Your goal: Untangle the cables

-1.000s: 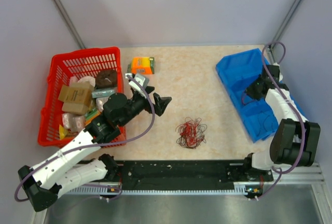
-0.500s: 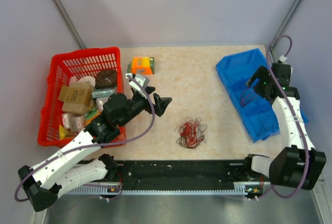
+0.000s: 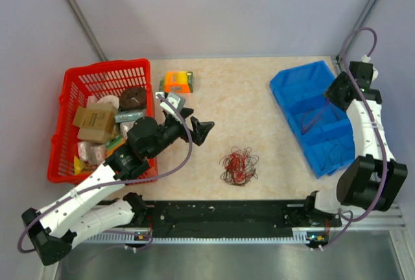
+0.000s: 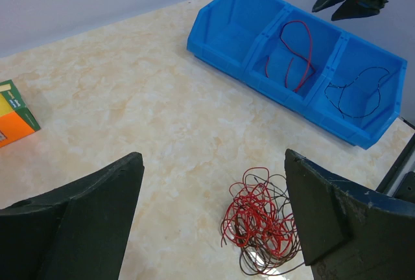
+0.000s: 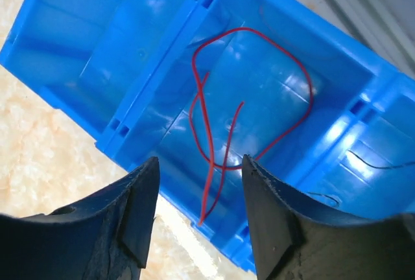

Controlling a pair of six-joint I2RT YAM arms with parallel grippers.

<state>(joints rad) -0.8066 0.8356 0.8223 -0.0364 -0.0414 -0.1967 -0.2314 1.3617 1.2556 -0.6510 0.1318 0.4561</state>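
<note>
Now that the open, empty right pincer (image 5: 199, 163) has lifted off the bin (image 5: 78, 53), 1 red cable (image 5: 241, 29) is sorted; left pincer (image 4: 213, 157) is open too.

arms: white plastic link shells (image 3: 84, 194), chunky black joint housings (image 3: 362, 183), thin lilac cable (image 3: 192, 145) looped along each. matte black wedge-shaped fingers (image 4: 343, 218), slightly scuffed surfaces.

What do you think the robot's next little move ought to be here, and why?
Probably swing the right end effector over to the cable bundle for another strand. It hangs open and empty over the blue bin, where a red wire already lies loose in a compartment, while the bundle is not yet sorted. The left end effector hovers open high up, to the left of the bundle.
</note>
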